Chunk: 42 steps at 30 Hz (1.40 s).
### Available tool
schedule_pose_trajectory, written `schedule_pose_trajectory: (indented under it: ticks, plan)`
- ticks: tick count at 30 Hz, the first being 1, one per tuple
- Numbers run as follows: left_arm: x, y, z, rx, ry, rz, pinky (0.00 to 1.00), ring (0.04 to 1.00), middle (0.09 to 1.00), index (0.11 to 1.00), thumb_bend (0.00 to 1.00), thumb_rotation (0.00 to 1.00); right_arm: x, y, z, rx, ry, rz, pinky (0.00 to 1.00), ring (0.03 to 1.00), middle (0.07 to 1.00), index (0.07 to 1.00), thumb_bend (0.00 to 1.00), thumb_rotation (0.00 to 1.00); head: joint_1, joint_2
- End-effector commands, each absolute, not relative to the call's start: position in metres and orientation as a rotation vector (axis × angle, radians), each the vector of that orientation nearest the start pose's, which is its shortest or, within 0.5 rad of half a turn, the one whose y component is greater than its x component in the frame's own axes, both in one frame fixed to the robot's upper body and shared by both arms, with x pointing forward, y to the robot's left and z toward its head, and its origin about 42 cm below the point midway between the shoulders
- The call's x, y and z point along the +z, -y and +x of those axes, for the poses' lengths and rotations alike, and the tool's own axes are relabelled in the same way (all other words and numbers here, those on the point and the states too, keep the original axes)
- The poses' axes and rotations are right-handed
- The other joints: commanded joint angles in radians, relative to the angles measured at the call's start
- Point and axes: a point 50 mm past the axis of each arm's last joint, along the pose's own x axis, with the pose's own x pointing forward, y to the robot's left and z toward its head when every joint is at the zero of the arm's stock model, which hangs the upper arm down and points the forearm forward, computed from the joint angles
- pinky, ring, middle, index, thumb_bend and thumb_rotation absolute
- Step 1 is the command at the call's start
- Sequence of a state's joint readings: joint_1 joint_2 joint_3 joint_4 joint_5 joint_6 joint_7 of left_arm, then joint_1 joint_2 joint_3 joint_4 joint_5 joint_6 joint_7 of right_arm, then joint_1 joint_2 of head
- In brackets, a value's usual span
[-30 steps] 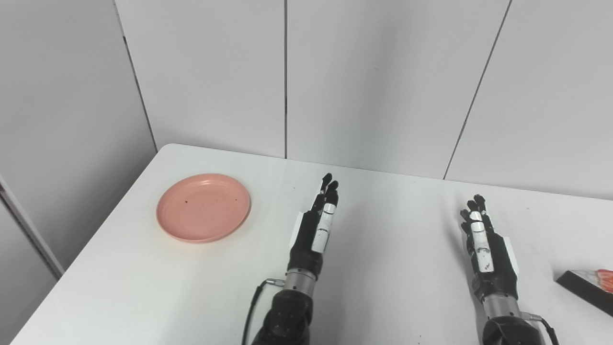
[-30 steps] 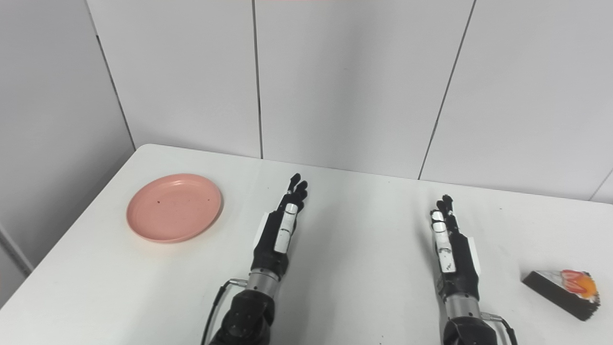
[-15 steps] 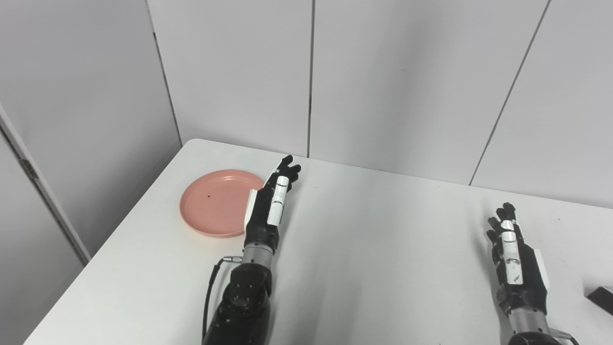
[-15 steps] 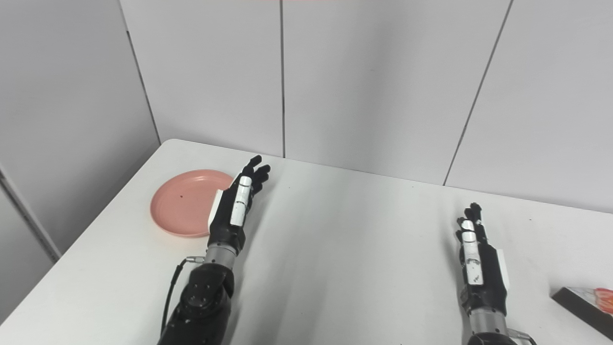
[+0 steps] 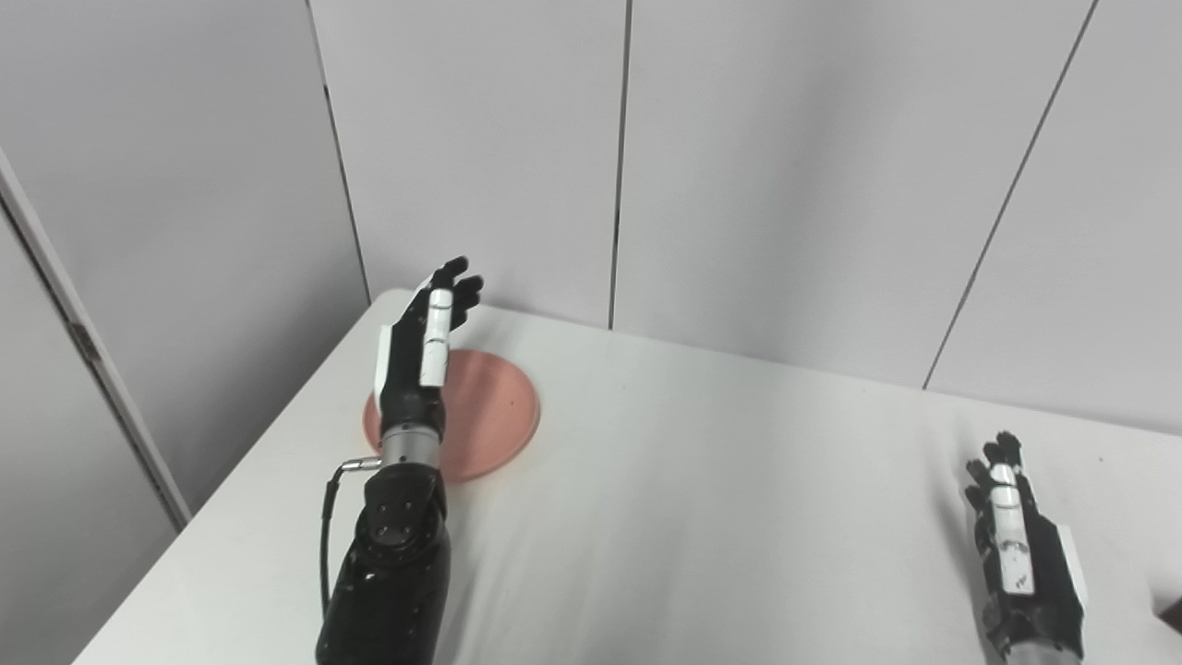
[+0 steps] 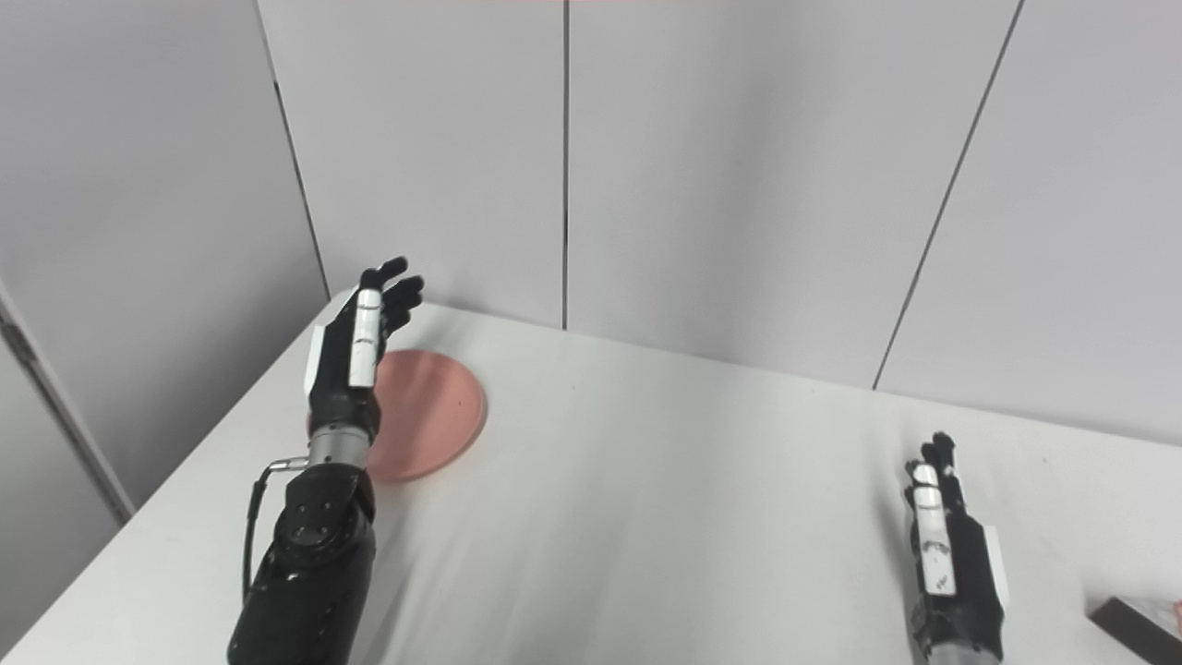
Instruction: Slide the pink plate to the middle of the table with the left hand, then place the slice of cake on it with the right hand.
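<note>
My left hand (image 5: pixel 417 356), fingers apart, empty, above pink plate (image 5: pixel 489 416) near table (image 5: pixel 702 480) far-left corner; plate unslid. My right hand (image 6: pixel 946 563) open, idle; cake slice (image 6: pixel 1140 621) at right edge, unplaced.

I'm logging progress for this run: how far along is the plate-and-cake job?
Nothing is finished. The pink plate sits near the table's left corner. The open left hand is raised over it. The right hand waits, empty; the cake slice lies at the right edge.

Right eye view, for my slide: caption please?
Open left hand raised over pink plate; right hand waits on white table.
</note>
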<state>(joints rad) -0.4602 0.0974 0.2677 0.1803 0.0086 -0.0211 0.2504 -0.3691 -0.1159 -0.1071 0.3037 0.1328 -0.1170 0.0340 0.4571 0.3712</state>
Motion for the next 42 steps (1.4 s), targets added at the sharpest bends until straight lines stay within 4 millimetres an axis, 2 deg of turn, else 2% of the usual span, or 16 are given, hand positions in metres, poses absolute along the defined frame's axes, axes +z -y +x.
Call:
schedule_pose_trajectory:
  ticks: [1,10,13,19,30,36,39,42]
  plan:
    - [0.236,-0.309,0.422,0.468,0.386,0.017,0.81,0.768,0.737,0.736,0.74,1.0,0.162,0.25,0.409,0.004,0.247,0.046,1.0,0.975,0.993,1.0,0.49,0.89,-0.001,0.0]
    - [0.233,-0.356,0.421,0.567,0.375,0.024,0.79,0.763,0.743,0.748,0.75,1.0,0.164,0.25,0.407,0.004,0.251,0.019,1.0,0.978,0.997,1.0,0.49,0.91,0.005,0.0]
    - [0.226,-0.371,0.42,0.599,0.372,0.015,0.79,0.768,0.749,0.748,0.76,1.0,0.162,0.252,0.409,0.006,0.271,0.03,1.0,0.979,0.999,1.0,0.45,0.88,0.007,-0.001]
    - [0.209,-0.387,0.419,0.644,0.327,0.014,0.79,0.767,0.75,0.736,0.8,1.0,0.161,0.252,0.41,0.003,0.273,0.031,1.0,0.978,0.994,1.0,0.42,0.84,0.007,-0.003]
    - [0.176,-0.392,0.427,0.652,0.216,0.01,0.85,0.796,0.768,0.761,0.77,1.0,0.162,0.253,0.409,0.002,0.282,0.03,1.0,0.972,0.992,1.0,0.41,0.85,0.01,-0.003]
    - [0.167,-0.383,0.438,0.633,0.183,0.017,0.83,0.797,0.774,0.769,0.77,0.99,0.164,0.251,0.408,-0.005,0.287,0.034,1.0,0.964,0.986,1.0,0.41,0.84,0.007,-0.002]
    - [0.162,-0.372,0.445,0.596,0.161,-0.009,0.81,0.789,0.766,0.763,0.78,0.97,0.165,0.25,0.408,-0.003,0.285,0.027,1.0,0.962,0.987,1.0,0.42,0.85,0.007,-0.002]
    - [0.159,-0.361,0.449,0.553,0.157,-0.009,0.81,0.796,0.773,0.772,0.77,0.99,0.166,0.25,0.408,-0.001,0.283,0.033,1.0,0.97,0.988,1.0,0.42,0.85,0.007,-0.002]
